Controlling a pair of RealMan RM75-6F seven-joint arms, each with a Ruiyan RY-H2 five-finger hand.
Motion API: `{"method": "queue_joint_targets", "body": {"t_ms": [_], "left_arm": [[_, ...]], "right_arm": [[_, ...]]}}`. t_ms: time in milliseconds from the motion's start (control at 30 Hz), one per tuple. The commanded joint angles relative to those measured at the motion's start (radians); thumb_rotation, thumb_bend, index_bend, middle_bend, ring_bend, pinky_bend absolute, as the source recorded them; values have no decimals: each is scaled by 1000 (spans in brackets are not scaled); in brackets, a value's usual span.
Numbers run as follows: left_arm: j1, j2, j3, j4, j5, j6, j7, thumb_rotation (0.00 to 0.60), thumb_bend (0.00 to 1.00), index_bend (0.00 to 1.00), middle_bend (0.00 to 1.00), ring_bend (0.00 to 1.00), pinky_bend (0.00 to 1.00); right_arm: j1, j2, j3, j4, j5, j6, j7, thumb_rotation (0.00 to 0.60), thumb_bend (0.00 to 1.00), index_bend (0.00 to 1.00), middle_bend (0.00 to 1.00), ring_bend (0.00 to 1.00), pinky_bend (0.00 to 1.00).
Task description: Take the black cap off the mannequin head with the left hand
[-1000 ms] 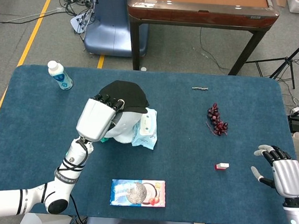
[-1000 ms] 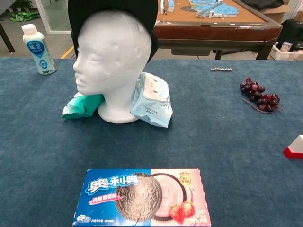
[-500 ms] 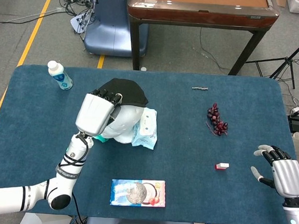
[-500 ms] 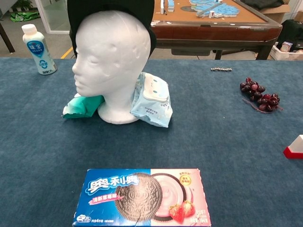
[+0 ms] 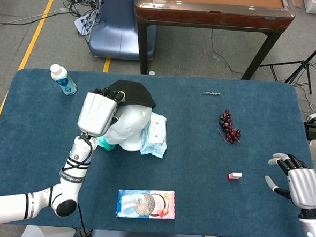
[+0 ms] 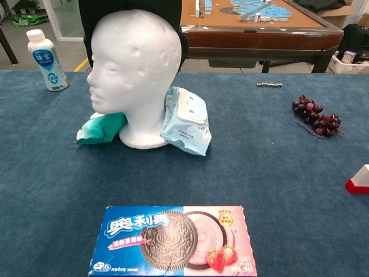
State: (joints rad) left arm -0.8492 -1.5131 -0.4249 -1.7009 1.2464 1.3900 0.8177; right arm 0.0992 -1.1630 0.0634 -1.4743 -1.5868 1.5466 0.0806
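Left robot hand (image 5: 98, 114) grips the black cap (image 5: 132, 94), fingers curled over its rim at the 10 o'clock side of the mannequin head (image 5: 129, 127). The cap sits partly peeled back. Right robot hand (image 5: 299, 183) rests spread, holding nothing. Risk: a clinging cap could tip the light head onto the surface (image 5: 206, 207).

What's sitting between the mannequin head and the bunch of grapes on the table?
In the chest view, a light blue pack of wipes leans against the mannequin head; from there to the grapes it is bare blue table.
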Motion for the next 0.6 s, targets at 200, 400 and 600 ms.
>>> {"method": "queue_joint_targets", "body": {"t_ms": [200,400,600], "left_arm": [[-20,-11,-5,12,-8,6,10,600,695,636,686,590,690],[-32,-13,-19,41,-40,2,18,600,695,635,686,589,690],[-40,-2,-29,85,-75,-8,23,600,695,632,686,588,690]], "right_arm": [[1,-2,-2,0,-2,-1,-3,600,268,415,325,276,411],[0,0,-2,0,-2,1,1,600,267,416,326,276,411],[0,0,-2,1,-2,1,2,600,267,415,326,276,411]]}}
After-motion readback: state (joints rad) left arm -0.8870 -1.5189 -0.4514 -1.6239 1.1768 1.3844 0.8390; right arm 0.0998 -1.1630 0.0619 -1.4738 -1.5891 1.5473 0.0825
